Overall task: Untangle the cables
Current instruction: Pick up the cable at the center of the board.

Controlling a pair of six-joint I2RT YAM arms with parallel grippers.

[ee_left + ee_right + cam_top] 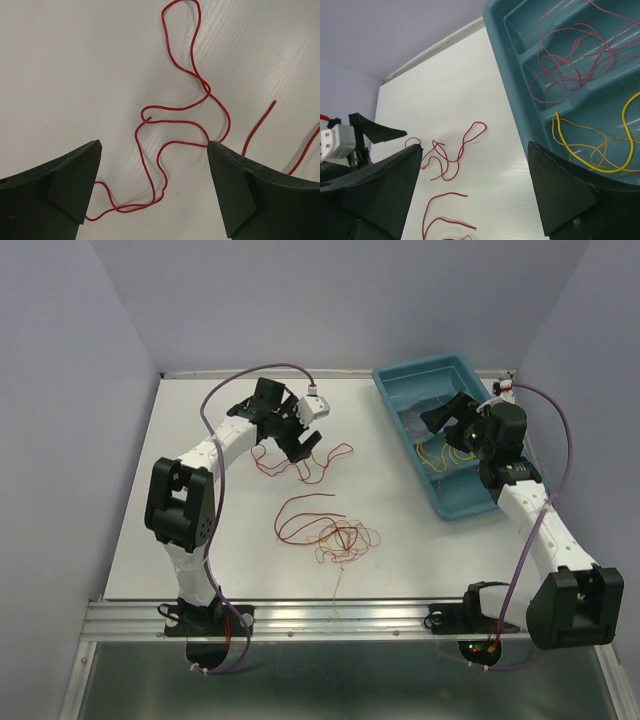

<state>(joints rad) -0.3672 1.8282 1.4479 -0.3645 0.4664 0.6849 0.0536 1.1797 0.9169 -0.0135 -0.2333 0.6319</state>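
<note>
**Tangle sits mid-tabletop [200, 540]; both claws are spread and empty.**
Nearest you, the tangle [338, 535] lies toward the front edge. Farther back, your left claw [152, 145] straddles a loose red strand [175, 121]; closing here could pinch two loops together. Your right claw [475, 147] hovers over the tray [395, 390] at the far right corner, with a yellow strand [558, 141] inside.

2 grippers: left gripper [154, 144], right gripper [474, 146]. 1 teal tray [425, 365], min. 3 compartments seen. 1 table [200, 540]. Cable groups, 4 total: 1 red cluster [300, 465], 1 red/orange tangle [338, 536], 1 yellow bunch [580, 152], 1 pinkish-red bunch [565, 65]. Strand nos. per group unclear.
</note>
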